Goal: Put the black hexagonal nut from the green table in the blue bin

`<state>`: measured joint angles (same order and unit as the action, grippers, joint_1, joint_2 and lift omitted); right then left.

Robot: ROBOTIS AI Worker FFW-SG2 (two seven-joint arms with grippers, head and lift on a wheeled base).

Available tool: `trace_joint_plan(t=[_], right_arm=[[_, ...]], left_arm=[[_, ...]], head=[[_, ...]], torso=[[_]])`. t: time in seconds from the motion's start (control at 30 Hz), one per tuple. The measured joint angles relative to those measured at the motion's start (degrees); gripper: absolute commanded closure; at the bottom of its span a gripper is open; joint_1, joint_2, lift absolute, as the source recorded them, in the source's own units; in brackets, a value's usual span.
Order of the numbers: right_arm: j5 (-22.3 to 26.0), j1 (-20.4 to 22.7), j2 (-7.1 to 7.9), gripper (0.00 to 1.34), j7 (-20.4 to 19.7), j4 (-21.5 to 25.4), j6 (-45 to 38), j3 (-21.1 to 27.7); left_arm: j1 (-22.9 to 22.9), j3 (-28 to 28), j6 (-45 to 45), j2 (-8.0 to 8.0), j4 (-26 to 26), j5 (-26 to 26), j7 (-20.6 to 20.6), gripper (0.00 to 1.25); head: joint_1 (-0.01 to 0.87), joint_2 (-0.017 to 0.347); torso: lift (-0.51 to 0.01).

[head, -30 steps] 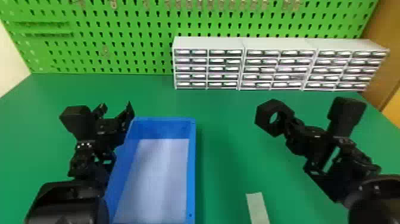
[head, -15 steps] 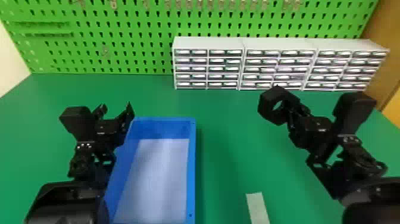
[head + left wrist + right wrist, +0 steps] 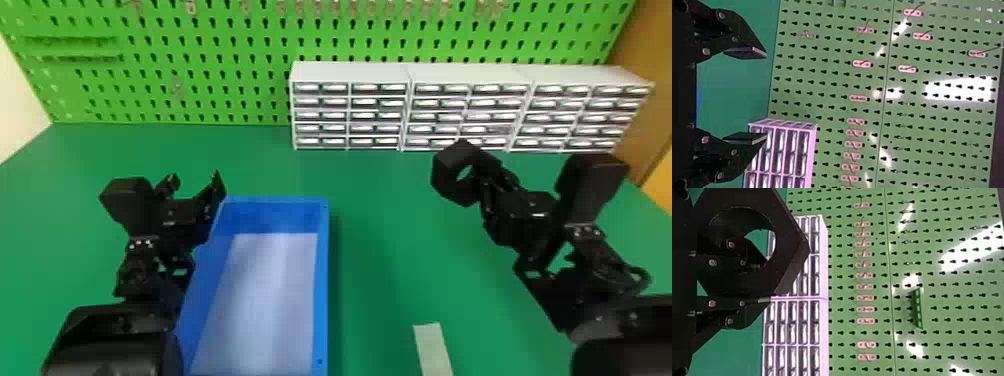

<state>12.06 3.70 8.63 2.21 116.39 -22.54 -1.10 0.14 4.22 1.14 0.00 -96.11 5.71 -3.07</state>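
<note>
In the head view my right gripper is shut on the black hexagonal nut, holding it above the green table in front of the drawer cabinets. The right wrist view has the nut large, its round hole showing, with one wall pinched by the right gripper. The blue bin stands left of the nut, with a pale bottom. Parked at the bin's left edge, my left gripper is open and holds nothing; the left wrist view has the same gripper with its fingers wide apart.
White drawer cabinets line the back of the table, before a green pegboard. A pale strip lies near the front edge, between the bin and the right arm.
Compared with the earlier head views, the right arm has shifted slightly and its wrist has turned, lifting the nut a little higher. The left arm has stayed still.
</note>
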Motion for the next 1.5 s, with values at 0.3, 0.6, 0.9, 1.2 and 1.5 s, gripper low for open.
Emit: trace_joint_plan(t=[0.3, 0.6, 0.9, 1.2, 1.5], right_arm=[[-0.4, -2.5, -0.37, 0.99, 0.1, -1.4, -0.6, -1.8], [1.0, -6.1, -0.32, 0.99, 0.9, -4.2, -1.6, -4.8], [3.6, -9.0, -0.86, 0.99, 1.6, -8.2, -2.1, -7.3], [5.6, -13.1, -1.33, 0.99, 4.9, -12.1, -3.2, -10.9], [7.0, -16.7, -2.21, 1.0, 9.7, -15.0, -6.1, -13.8]], left_arm=[[-0.1, -0.2, 0.0, 0.0, 0.0, -0.1, 0.0, 0.51], [-0.2, -0.2, 0.0, 0.0, 0.0, -0.1, 0.0, 0.51], [-0.2, 0.0, 0.0, 0.0, 0.0, -0.1, 0.0, 0.51], [-0.3, 0.1, 0.0, 0.0, 0.0, -0.2, 0.1, 0.51], [-0.4, 0.1, 0.0, 0.0, 0.0, -0.3, 0.1, 0.51]], head=[[0.686, 0.051], [0.686, 0.051], [0.686, 0.051], [0.686, 0.051], [0.686, 0.051]], torso=[[-0.097], [-0.097], [-0.097], [-0.097], [-0.097]])
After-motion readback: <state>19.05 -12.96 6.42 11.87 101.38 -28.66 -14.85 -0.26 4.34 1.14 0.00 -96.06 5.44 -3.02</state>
